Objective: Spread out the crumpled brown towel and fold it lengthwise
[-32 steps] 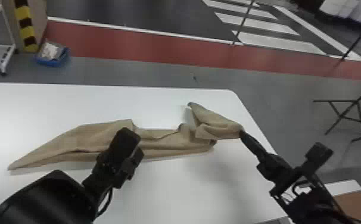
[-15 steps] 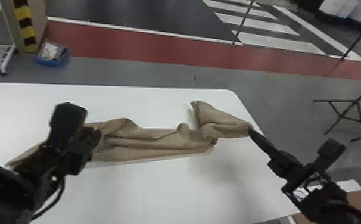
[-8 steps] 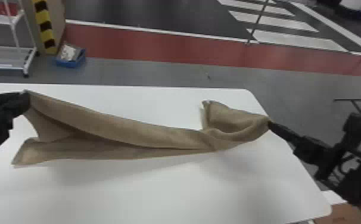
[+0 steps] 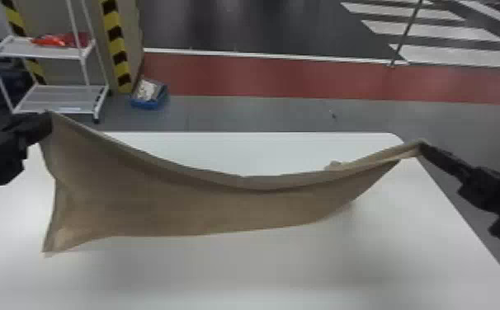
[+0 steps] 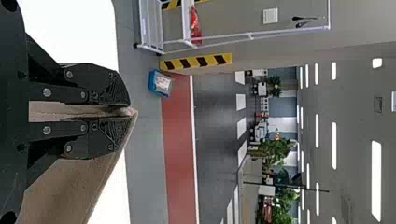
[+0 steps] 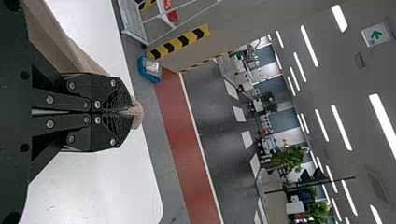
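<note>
"What does the scene show?"

"A brown towel (image 4: 204, 210) hangs between two black grippers above a white surface (image 4: 261, 272), its top edge sagging in the middle."

"Who has which end?"

"The left gripper (image 4: 49, 120) holds up one upper corner; the right gripper (image 4: 423, 147) has the other, near the surface's far right corner."

"And their jaws?"

"Both clamped on cloth. In its wrist view, the left gripper (image 5: 125, 112) pinches the towel's corner, a little fabric poking past the tips. The right gripper (image 6: 128, 112) has its jaws pressed nearly together on a small tuft."

"How does the rest of the cloth lie?"

"A fold runs along beneath the top edge. The lower left corner points toward the surface's near edge, and a small bunched bit shows behind the top edge, toward the right end. Whether the bottom hem touches the surface, I cannot tell."

"Anything beyond?"

"Past the far edge, a white cart (image 4: 61, 99) stands on the floor near a blue bin (image 4: 150, 104)."
</note>
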You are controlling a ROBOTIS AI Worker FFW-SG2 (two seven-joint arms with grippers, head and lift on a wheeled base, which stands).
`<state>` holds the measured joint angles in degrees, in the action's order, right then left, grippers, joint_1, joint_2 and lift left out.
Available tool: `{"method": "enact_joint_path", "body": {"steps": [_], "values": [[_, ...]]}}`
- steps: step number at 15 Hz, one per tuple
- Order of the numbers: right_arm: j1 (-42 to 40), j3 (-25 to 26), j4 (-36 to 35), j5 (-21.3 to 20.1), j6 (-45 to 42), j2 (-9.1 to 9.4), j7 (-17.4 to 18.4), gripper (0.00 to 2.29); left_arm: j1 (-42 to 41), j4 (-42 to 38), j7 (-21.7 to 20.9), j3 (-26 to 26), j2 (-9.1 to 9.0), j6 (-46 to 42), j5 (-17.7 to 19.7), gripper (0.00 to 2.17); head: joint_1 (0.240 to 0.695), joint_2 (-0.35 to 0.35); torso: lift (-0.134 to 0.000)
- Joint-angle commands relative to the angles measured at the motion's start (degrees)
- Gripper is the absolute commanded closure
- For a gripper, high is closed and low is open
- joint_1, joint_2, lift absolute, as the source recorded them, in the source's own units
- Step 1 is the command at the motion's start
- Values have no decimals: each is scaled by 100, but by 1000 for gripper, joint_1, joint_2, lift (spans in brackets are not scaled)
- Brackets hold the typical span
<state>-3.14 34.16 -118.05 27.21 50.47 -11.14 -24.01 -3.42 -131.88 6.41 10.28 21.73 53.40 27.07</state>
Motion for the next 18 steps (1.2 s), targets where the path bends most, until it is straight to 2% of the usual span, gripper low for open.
{"method": "enact_joint_path", "body": {"steps": [1, 3, 6, 10, 11, 13, 14, 15, 16, 18], "values": [[261, -234, 256, -401, -94, 86, 2, 1652, 342, 453, 27, 62, 200, -193, 264, 1028, 628, -111, -128], [622, -629, 607, -770, -94, 86, 64, 1652, 843, 1147, 18, -26, 218, -545, 404, 1028, 615, -93, -128], [1413, -1139, 1363, -1086, -322, 121, 213, 1652, 1792, 2281, -87, -412, 244, -1248, 448, 1028, 585, -55, -128], [2546, -1666, 2734, -1165, -1553, 173, 213, 1652, 3014, 3696, -324, -738, 227, -2074, 527, 1031, 483, -14, -128], [2784, -1719, 2972, -1165, -1711, 173, 204, 1652, 3251, 3933, -368, -746, 218, -2074, 536, 1028, 458, -6, -128], [3003, -1728, 3112, -1130, -1799, 130, 187, 1652, 3357, 3916, -360, -703, 262, -2057, 624, 1028, 414, 7, -128], [2977, -1772, 3095, -1051, -1711, 77, 116, 1652, 3295, 3784, -360, -632, 288, -1951, 835, 1028, 379, 15, -128], [2889, -1877, 2980, -928, -1517, -46, 72, 1652, 3111, 3591, -360, -439, 350, -1775, 1037, 1028, 369, 17, -128], [2678, -1895, 2743, -796, -1219, -336, 28, 1652, 2777, 3239, -377, -219, 376, -1529, 1222, 1028, 362, 19, -128], [1905, -1825, 1908, -330, -445, -864, 20, 1652, 1766, 2360, -535, 317, 394, -1002, 1362, 1028, 373, 25, -128]]}}
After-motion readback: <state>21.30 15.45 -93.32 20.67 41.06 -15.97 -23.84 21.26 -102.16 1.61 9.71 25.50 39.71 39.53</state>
